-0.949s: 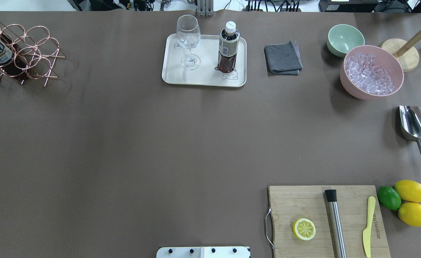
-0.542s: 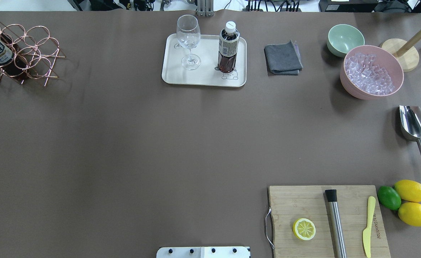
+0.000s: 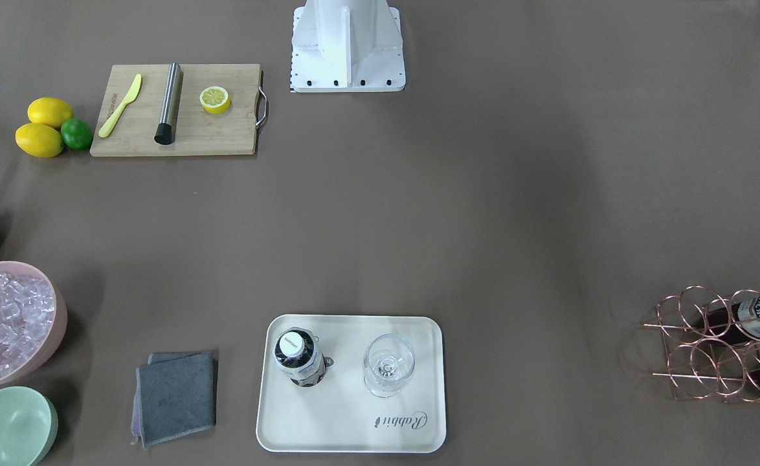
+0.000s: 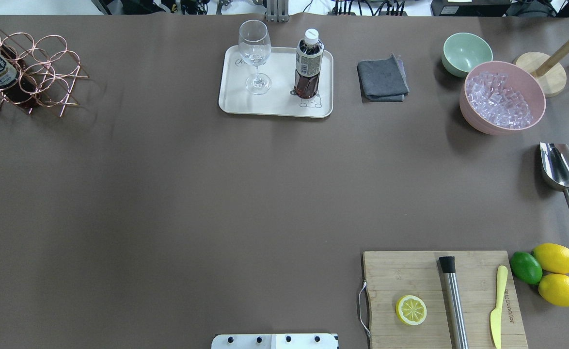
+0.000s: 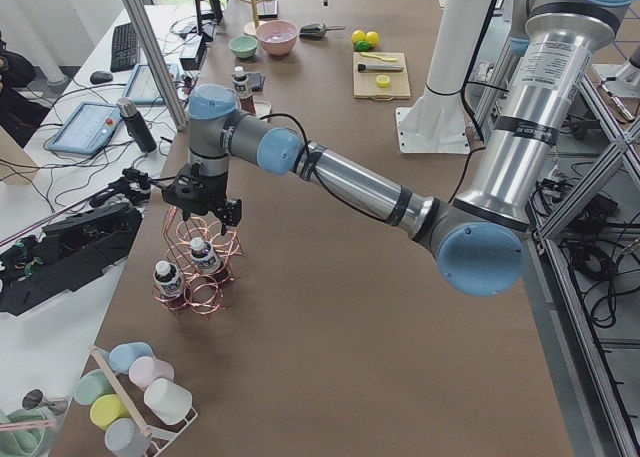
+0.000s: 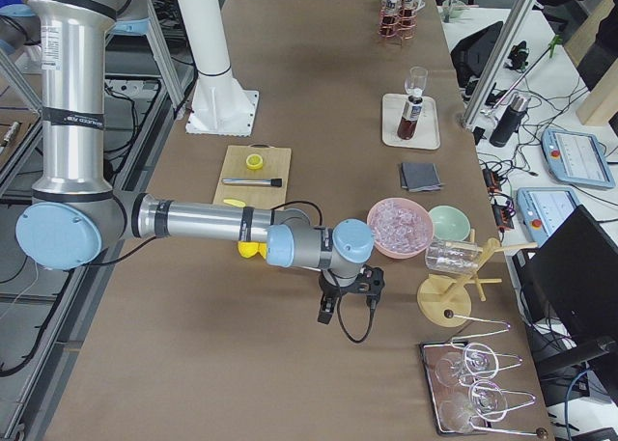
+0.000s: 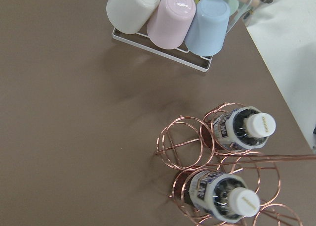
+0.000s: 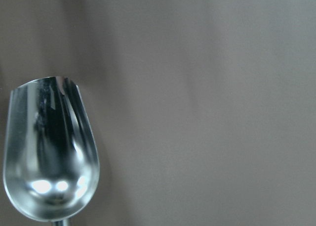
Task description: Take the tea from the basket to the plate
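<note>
Brown-covered table [image 4: 168, 194] fills the overhead view; no arm enters it, nor the front-facing view.

Left arm [image 5: 350, 182]: in the left-end view it stretches out to the table's left end, wrist pointing down. We read this as a reach posture, because the basket stands far out there.

Right arm [image 6: 212, 224]: in the right-end view it lies low, out toward the opposite end. Its wrist camera looks down on the steel scoop [image 8: 49, 152], lower left of that frame. It is close above the scoop and moving, so we judge it not parked.

Plate [image 4: 275, 104]: top centre of the overhead view. It carries one tea bottle [image 4: 308, 63], upright and cap on, on its right half over the bear drawing. The stemmed glass [image 4: 255, 55] stands just beside it on the left half. Upright placement suits a bottle meant for pouring later.

Basket [image 4: 47, 72]: upper left corner of the overhead view. The left wrist view, lower right, shows two more tea bottles [image 7: 237, 129] [image 7: 219, 196] caps up in adjoining rings. The rings steady them and leave the necks free.

Left gripper [image 5: 203, 215]: above the basket's handle, touching nothing we can make out. Only the side view shows it, so we cannot tell its opening.

Right gripper [image 6: 333, 301]: likewise side view only, so we cannot tell.
</note>
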`<state>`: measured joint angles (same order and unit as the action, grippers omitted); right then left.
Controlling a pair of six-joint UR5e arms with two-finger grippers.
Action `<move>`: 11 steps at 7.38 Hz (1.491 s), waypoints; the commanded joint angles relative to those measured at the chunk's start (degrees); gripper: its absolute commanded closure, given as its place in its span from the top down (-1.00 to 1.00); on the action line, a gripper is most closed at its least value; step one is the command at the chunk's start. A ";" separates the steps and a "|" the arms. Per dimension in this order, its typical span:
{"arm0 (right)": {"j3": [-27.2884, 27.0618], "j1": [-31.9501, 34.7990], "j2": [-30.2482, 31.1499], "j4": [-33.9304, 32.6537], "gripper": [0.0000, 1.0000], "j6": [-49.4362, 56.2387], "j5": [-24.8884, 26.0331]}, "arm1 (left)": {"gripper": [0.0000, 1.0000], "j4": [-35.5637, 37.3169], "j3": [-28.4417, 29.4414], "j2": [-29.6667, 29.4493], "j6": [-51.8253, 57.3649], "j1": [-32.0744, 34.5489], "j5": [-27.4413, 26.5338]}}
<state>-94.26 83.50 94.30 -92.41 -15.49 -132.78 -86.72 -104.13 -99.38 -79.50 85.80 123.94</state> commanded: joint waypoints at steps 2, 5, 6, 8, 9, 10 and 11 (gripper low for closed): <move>-2.33 0.61 1.59 -1.20 1.00 -0.50 -0.03 | 0.93 0.32 -2.22 9.71 28.97 1.30 0.86; -2.15 0.70 1.32 -1.20 1.00 -0.42 -0.11 | 0.94 -0.29 -0.82 13.07 40.09 3.66 13.64; -2.33 0.70 1.67 -1.20 1.00 -0.50 -0.03 | 0.94 -0.03 0.14 13.16 40.39 6.28 20.48; -2.33 0.79 1.59 -1.20 1.00 -0.16 -0.12 | 0.94 -2.91 0.23 17.02 45.46 7.19 20.90; -2.33 0.79 1.59 -1.20 1.00 -0.15 -0.11 | 0.94 -3.45 1.20 17.03 45.83 6.84 20.12; -2.33 0.79 1.59 -1.20 1.00 -0.06 -0.11 | 0.94 -5.89 1.90 17.29 46.62 6.84 16.80; -2.33 0.79 1.59 -1.20 1.00 -0.06 -0.20 | 0.94 -8.27 2.00 17.99 49.50 7.10 13.38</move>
<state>-96.59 84.29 95.89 -93.60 -15.63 -132.90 -91.32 -102.80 -82.34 -33.42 92.67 142.21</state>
